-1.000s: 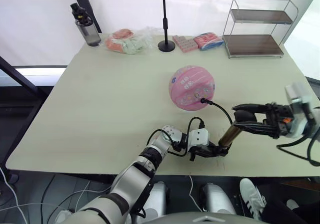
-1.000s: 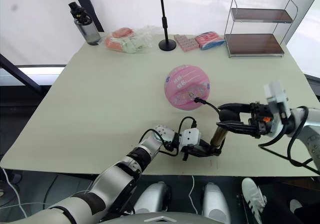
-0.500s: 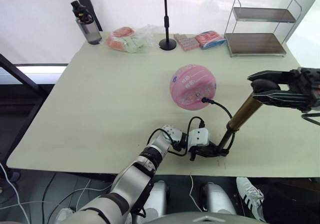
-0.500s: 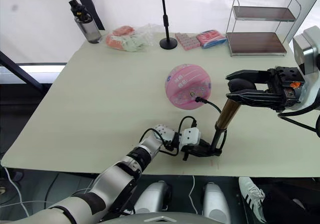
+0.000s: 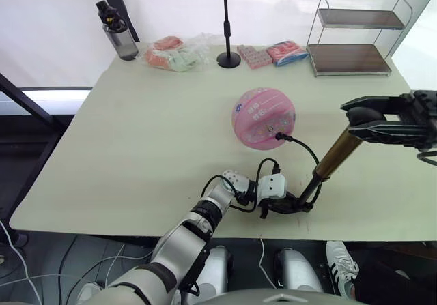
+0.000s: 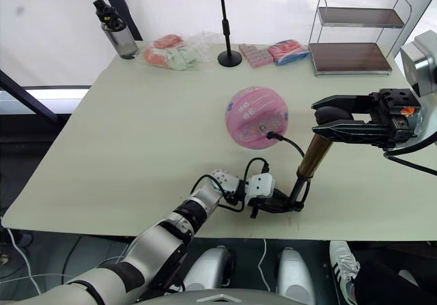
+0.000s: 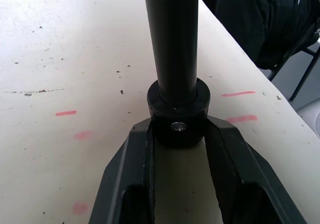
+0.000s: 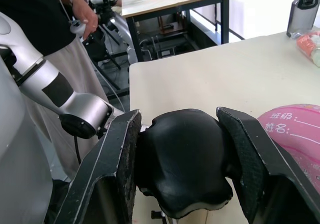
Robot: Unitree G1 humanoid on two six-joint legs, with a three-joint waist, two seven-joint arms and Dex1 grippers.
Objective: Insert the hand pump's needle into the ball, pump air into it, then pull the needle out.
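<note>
In the left eye view, you are mid-stroke: the hand pump (image 5: 332,160) leans from its foot near the table's (image 5: 136,134) lower edge up to the right, handle drawn out high. To pump well, push the handle straight back down along the cylinder's own line, and keep the foot pinned so the hose (image 5: 300,146) doesn't drag the needle (image 5: 276,136) out of the ball (image 5: 263,118) at centre frame. The needle's fitting sits against the ball's lower right side. Your left gripper (image 5: 287,203) lies low and flat at bottom centre, forearm stretched diagonally across the table edge. Your right gripper (image 5: 369,117) reaches in level from the right edge, well above the table.

In the right eye view, the T-handle (image 6: 332,116) sits clamped between the right fingers.

In the left wrist view, the left fingers (image 7: 131,159) press against the pump's black base cap (image 7: 178,106) from both sides, pinning it to the table.

In the right wrist view, both fingers (image 8: 117,164) pinch the black handle, with the pink ball at the right edge.
</note>
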